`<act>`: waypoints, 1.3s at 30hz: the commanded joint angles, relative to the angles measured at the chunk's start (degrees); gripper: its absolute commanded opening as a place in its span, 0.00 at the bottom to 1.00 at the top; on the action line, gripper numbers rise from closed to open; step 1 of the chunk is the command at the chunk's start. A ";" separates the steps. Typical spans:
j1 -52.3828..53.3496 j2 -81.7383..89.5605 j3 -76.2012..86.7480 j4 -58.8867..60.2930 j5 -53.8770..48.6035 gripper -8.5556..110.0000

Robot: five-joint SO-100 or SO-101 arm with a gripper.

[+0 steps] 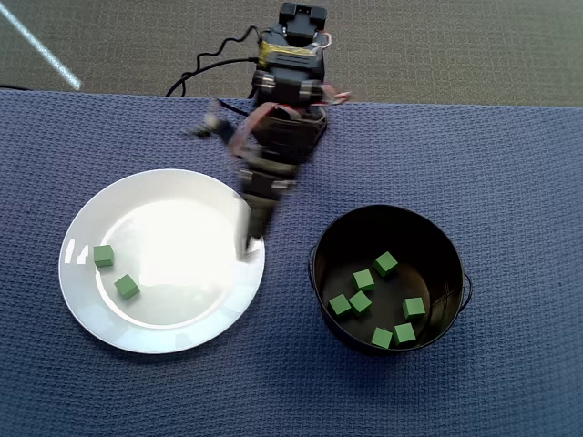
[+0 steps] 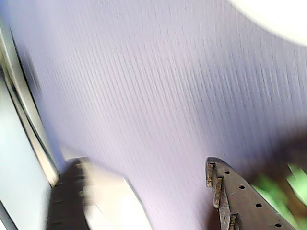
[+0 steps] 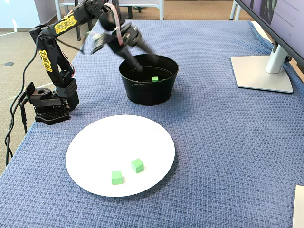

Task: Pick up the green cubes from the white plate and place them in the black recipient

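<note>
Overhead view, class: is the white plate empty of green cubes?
No. Two green cubes lie on the left part of the white plate.

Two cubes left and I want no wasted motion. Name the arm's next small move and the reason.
Probably swing across the large round white plate toward its two small green cubes, opening the claw above the nearer. Seven cubes already lie in the round black metal pot, and the claw seems empty.
</note>
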 commanded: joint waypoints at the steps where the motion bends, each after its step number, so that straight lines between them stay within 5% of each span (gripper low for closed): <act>1: 11.25 -2.29 -2.55 -0.88 3.43 0.16; 12: 28.92 -26.98 -10.20 -5.89 7.91 0.18; 39: 23.99 -61.17 -47.29 4.22 -0.70 0.21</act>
